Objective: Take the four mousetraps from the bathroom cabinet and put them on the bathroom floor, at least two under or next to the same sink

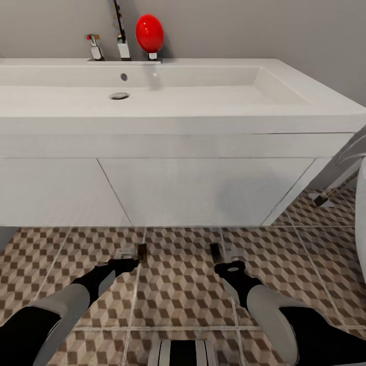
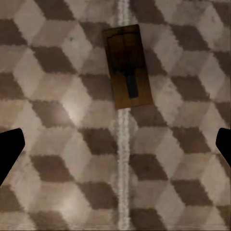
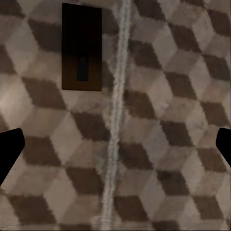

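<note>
While two mousetraps (image 1: 142, 251) (image 1: 215, 250) are lying flat on the bathroom floor (image 1: 178, 295) just before the sink (image 1: 178, 122), long axes pointing toward it, they are being judged light, stiff and thin, best pinched across the long edges. Left gripper (image 1: 122, 264) and right gripper (image 1: 230, 266) are being held spread, empty.

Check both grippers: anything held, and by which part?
Nothing held. Left gripper and right gripper are open, jaws spread above the cube-patterned tile floor; flat dark brown mousetraps lie loose on it.
</note>
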Robot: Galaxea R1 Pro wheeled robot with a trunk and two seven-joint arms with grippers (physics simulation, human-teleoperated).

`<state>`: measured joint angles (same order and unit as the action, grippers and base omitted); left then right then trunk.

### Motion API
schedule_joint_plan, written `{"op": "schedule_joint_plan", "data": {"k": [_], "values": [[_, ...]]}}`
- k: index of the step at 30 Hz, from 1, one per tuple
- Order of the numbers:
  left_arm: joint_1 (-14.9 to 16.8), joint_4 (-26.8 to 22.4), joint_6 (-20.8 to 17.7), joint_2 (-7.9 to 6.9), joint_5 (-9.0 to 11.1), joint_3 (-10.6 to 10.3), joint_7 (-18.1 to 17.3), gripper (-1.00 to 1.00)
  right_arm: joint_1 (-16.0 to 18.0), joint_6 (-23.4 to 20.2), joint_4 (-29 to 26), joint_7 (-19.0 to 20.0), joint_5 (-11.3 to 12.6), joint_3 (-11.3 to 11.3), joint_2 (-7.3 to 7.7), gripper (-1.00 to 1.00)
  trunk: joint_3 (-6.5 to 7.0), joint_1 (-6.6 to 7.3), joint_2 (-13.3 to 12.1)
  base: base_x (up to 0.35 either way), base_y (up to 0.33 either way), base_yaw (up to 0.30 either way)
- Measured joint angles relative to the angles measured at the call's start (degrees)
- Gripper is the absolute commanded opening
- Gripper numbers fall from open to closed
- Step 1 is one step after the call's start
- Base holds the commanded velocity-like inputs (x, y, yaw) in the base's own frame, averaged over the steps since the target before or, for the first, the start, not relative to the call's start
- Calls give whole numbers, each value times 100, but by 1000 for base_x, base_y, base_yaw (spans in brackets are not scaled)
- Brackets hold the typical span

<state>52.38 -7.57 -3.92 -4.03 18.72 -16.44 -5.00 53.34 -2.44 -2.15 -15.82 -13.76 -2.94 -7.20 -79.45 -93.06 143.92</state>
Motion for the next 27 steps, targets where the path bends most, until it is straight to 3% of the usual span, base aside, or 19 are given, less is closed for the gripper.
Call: {"op": "schedule_joint_plan", "data": {"k": [27], "values": [[0,3,2,-5,2,8,0,100,0,77,-2,13,-4,7,1,100,0,0,0,-344,0,0]]}}
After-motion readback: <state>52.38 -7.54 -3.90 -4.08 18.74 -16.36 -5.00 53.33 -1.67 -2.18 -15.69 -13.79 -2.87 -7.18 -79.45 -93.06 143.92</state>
